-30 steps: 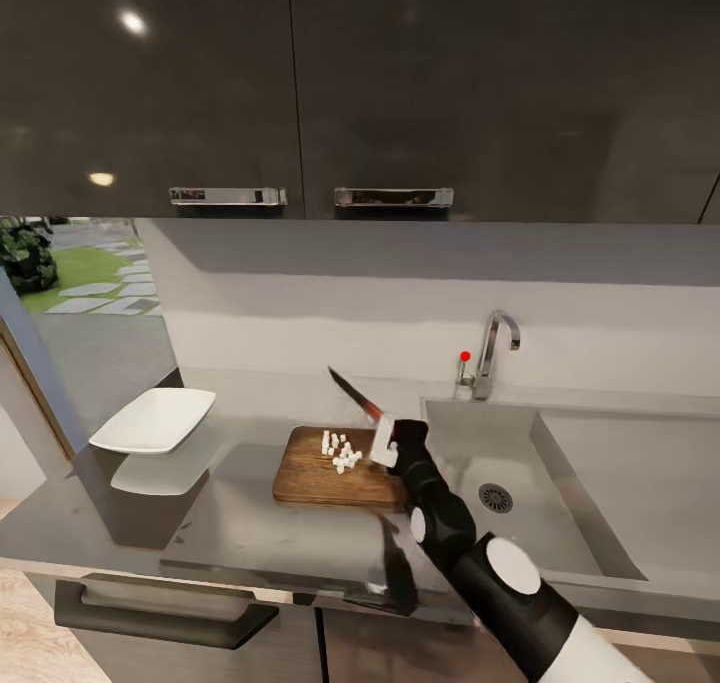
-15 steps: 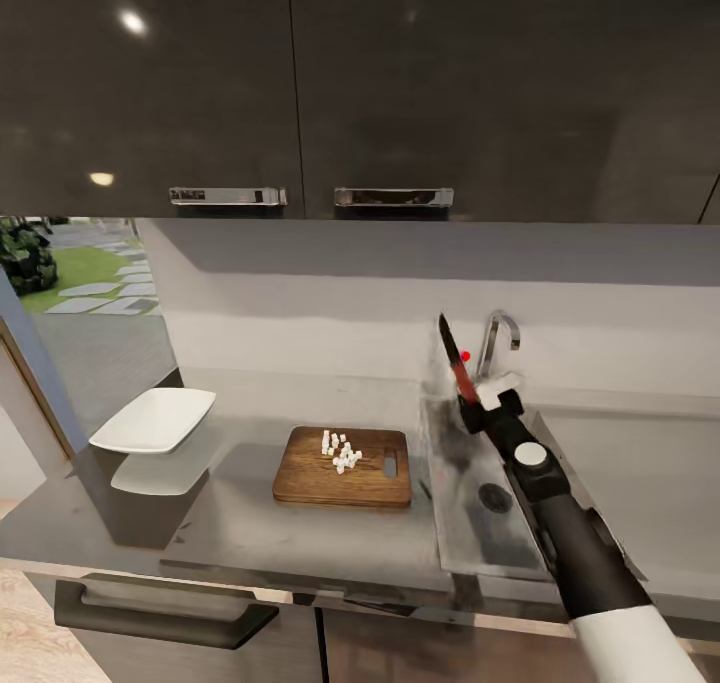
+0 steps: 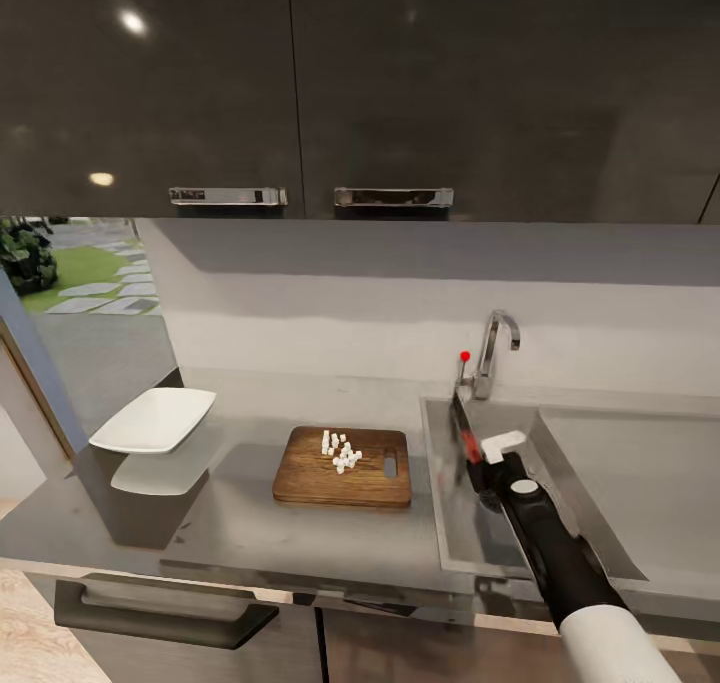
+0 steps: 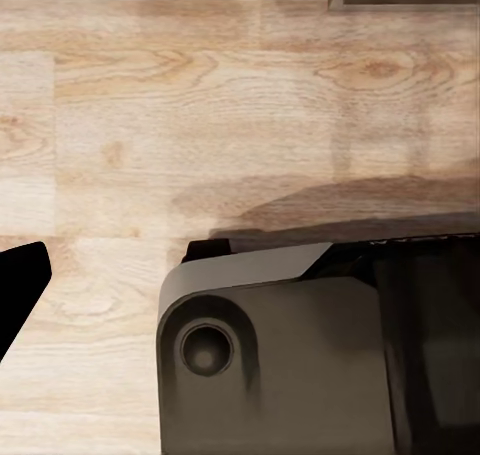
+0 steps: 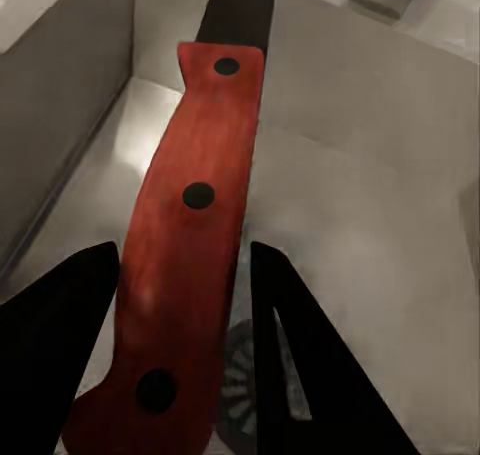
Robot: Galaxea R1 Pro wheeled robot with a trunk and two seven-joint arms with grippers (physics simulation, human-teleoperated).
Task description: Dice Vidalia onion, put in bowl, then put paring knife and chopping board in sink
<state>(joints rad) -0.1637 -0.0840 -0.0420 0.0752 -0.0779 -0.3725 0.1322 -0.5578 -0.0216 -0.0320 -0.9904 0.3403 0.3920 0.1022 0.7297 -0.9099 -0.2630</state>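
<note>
Your right gripper (image 3: 478,455) hangs inside the sink (image 3: 600,533) with its fingers (image 5: 55,355) clamped on the paring knife (image 5: 190,255), red handle in the grip and dark blade reaching toward the faucet (image 3: 492,351) at 12 o'clock. At 9 o'clock of it, the chopping board (image 3: 310,478) lies on the table (image 3: 260,538) carrying the diced onion (image 3: 340,450). Farther toward 9 o'clock sits the bowl (image 3: 155,418); your left fingers I cannot tell.

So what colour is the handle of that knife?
Red-orange with three dark rivets, on the knife; the right wrist view shows it best.
</note>
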